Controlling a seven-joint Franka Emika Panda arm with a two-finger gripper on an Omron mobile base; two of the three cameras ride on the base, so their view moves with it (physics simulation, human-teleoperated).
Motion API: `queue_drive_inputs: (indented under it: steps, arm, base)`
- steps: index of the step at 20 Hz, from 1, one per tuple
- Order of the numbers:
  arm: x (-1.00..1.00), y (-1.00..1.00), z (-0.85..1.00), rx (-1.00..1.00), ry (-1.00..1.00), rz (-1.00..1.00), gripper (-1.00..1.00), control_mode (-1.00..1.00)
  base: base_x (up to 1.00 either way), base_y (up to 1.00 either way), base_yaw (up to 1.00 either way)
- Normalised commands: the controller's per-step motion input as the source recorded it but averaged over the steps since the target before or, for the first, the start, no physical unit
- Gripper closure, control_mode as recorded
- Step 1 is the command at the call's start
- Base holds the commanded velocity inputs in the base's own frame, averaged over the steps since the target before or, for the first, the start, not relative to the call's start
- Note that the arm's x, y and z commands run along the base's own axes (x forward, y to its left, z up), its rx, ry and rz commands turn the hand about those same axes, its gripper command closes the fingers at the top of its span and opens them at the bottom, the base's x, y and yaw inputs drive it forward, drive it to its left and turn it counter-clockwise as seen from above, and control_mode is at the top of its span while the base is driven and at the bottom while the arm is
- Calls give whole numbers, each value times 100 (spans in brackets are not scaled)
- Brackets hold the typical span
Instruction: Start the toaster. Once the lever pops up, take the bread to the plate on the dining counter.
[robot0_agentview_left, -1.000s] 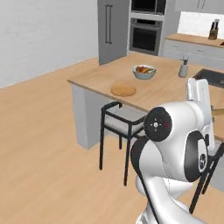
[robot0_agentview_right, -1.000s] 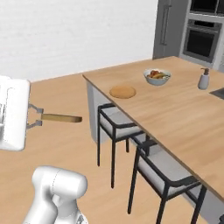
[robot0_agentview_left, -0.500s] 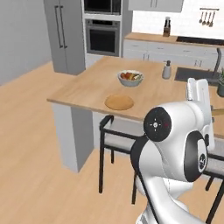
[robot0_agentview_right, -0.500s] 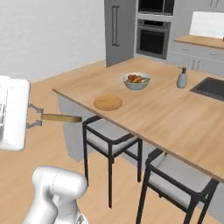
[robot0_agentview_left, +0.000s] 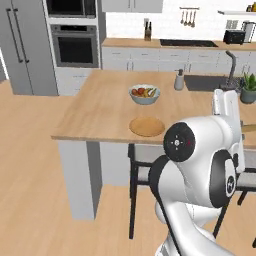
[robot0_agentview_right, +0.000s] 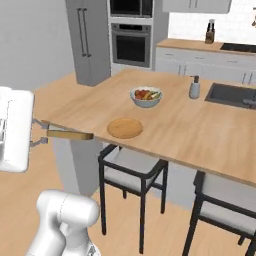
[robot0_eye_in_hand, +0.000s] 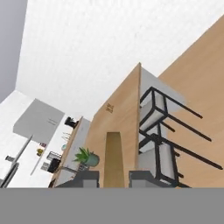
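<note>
My gripper (robot0_agentview_right: 42, 133) is shut on the bread (robot0_agentview_right: 70, 134), a thin tan slice held flat and sticking out toward the dining counter (robot0_agentview_right: 200, 130). In the hand view the bread (robot0_eye_in_hand: 113, 157) runs forward between my two fingertips (robot0_eye_in_hand: 84, 178). The orange-brown plate (robot0_agentview_left: 147, 126) lies bare near the counter's front edge; from the right side the plate (robot0_agentview_right: 125, 127) is just beyond the slice's tip and a little higher. The black toaster (robot0_agentview_left: 233, 36) stands far back on the rear worktop.
A grey-blue fruit bowl (robot0_agentview_right: 146, 96) sits behind the plate, with a soap bottle (robot0_agentview_right: 194, 87) and the sink (robot0_agentview_right: 232, 95) further right. Dark chairs (robot0_agentview_right: 132, 167) are tucked under the counter's front edge. A potted plant (robot0_agentview_left: 247, 87) stands by the tap.
The whole picture has shifted as the base drove and turned: the dining counter now lies closer and more head-on. The arm holds the bread in the same pose.
</note>
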Motion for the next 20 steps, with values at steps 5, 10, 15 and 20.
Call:
queue_drive_inputs:
  steps: [5,10,15,20]
  arm:
    - [0,0,0,0,0,0,100,100]
    - [0,0,0,0,0,0,100,100]
    - [0,0,0,0,0,0,100,100]
    - [0,0,0,0,0,0,100,100]
  base:
    - [61,65,-47]
    - [56,56,-45]
    - [42,49,-42]
    - [45,46,-41]
